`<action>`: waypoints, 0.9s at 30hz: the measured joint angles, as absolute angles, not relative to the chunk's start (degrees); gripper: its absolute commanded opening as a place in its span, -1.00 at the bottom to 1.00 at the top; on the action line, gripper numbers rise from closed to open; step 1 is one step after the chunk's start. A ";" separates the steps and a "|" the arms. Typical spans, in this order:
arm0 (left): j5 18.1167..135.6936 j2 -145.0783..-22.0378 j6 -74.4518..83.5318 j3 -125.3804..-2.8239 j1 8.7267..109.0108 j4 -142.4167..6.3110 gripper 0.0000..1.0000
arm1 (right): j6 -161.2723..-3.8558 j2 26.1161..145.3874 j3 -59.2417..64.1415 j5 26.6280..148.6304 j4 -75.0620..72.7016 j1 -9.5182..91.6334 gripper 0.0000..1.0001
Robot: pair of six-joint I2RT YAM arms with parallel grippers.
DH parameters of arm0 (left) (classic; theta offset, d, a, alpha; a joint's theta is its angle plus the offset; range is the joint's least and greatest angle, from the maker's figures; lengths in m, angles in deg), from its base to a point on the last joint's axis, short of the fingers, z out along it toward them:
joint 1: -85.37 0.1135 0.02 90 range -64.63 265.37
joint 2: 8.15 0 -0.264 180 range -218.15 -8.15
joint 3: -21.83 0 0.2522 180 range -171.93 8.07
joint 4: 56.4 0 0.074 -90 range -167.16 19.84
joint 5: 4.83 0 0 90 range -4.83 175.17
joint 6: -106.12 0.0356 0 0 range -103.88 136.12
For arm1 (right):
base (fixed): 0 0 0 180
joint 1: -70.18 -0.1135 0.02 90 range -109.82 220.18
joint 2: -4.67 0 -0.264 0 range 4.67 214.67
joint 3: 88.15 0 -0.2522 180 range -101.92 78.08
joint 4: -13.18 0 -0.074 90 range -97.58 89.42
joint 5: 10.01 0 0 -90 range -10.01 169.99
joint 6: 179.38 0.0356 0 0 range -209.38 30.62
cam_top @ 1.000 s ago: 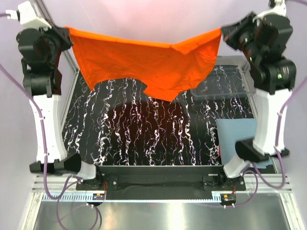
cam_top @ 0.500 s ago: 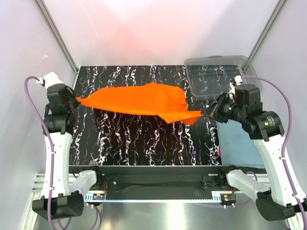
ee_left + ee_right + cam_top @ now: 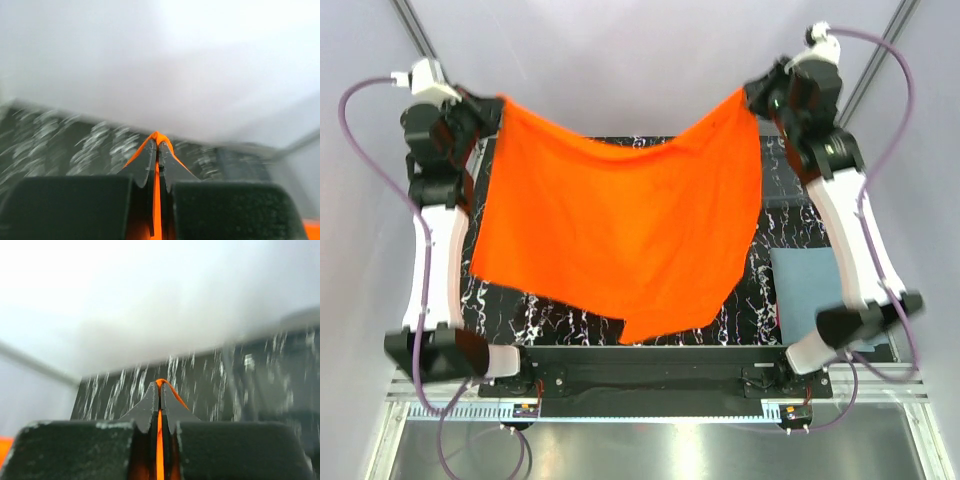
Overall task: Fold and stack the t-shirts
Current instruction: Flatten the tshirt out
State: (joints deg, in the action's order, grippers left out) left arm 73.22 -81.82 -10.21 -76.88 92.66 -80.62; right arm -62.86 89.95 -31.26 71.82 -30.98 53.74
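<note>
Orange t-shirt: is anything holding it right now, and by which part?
Both tools hold the orange t-shirt: left tool shut on one upper corner, right tool on the other; it hangs spread between them.

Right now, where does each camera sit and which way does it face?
Top external: above and behind the arm bases, looking down on the table; both arms show, left gripper and right gripper holding the orange t-shirt up.
Left wrist: on the left wrist, looking along its fingers toward blurred table.
Right wrist: likewise on the right wrist, past its fingers.
All three share the orange t-shirt and table.
</note>
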 measured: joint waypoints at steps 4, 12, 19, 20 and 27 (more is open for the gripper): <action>63.08 -95.39 -17.75 -89.25 92.59 -69.25 -1.00 | -65.24 106.67 -48.94 69.73 -25.60 56.34 -1.00; 62.12 -112.46 -26.29 -120.00 95.98 -61.88 -1.00 | -67.49 125.31 -84.74 66.25 -21.56 59.42 -1.00; 62.21 -110.13 -32.39 -120.99 100.94 -53.69 -1.00 | -65.96 109.88 -70.12 66.14 -16.55 59.79 -1.00; 61.97 -107.90 -32.70 -116.57 101.03 -52.31 -1.00 | -65.46 107.58 -67.52 66.38 -16.51 59.79 -1.00; 61.05 -85.69 -33.40 -72.99 101.31 -52.92 -1.00 | -58.62 87.24 -29.90 74.32 -13.82 59.40 -1.00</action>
State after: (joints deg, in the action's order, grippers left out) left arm 61.05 -85.69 -33.40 -72.99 101.31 -52.92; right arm -58.62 87.24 -29.90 74.32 -13.82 59.40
